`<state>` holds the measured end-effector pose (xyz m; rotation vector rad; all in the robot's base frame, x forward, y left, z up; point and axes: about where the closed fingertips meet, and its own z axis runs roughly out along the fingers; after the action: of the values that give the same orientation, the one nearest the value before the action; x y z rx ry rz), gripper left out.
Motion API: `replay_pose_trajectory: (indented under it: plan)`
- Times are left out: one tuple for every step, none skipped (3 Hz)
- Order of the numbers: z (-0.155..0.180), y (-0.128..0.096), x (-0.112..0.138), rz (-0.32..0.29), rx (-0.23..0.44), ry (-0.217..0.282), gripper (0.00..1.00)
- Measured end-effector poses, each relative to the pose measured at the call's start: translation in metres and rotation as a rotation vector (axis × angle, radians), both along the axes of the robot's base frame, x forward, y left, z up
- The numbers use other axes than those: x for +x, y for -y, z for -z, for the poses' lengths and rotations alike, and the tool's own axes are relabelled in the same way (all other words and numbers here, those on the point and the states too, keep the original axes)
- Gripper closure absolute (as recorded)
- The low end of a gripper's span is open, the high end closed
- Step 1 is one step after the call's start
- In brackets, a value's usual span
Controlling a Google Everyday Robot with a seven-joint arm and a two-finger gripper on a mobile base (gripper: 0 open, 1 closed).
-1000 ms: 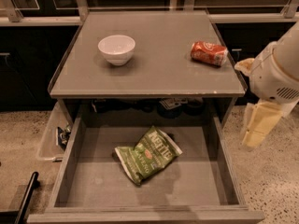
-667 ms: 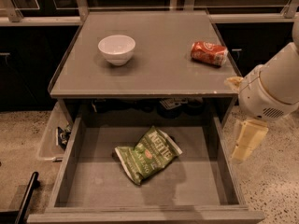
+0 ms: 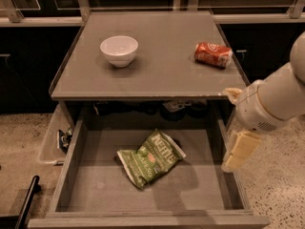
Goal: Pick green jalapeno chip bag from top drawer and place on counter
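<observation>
While the green jalapeno chip bag (image 3: 150,159) lies flat and askew near the middle of the top drawer (image 3: 86,185), which is pulled out below the bench's front edge, my fingers (image 3: 240,149) hang off the bench's (image 3: 162,75) front right corner. They are just outside the drawer's right wall, and they are spread apart with nothing between them.

I judge the reach inward to be the risky part. The drawer's right wall stands between me and the bag, and the bench's front edge overhangs the back of the drawer. Too low a sweep would knock the wall, and too deep a one would catch under that edge.

The bag is thin and crinkled. A pinch on a loose fold alone would likely let it slide free on the lift, and pressing down hard could just skid it along the smooth floor.

Setting it down has its own hazard. A red can (image 3: 213,54) lies on its side near the bench's right edge and would roll if nudged. A white bowl (image 3: 119,50) sits toward the back left corner.

White capitals on the bag read KETTLE. A smaller line beneath them is too fine for me to read, and the can's white markings are no clearer.
</observation>
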<state>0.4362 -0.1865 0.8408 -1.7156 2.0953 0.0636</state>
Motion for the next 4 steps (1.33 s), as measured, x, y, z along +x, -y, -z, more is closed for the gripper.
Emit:
replay_pose_trajectory:
  plan:
    - [0.041, -0.018, 0.015, -0.016, 0.114, 0.026, 0.00]
    - [0.078, -0.043, 0.030, -0.070, 0.220, 0.042, 0.00]
    - [0.113, -0.074, 0.036, -0.149, 0.304, 0.027, 0.00]
    - [0.113, -0.074, 0.036, -0.149, 0.304, 0.027, 0.00]
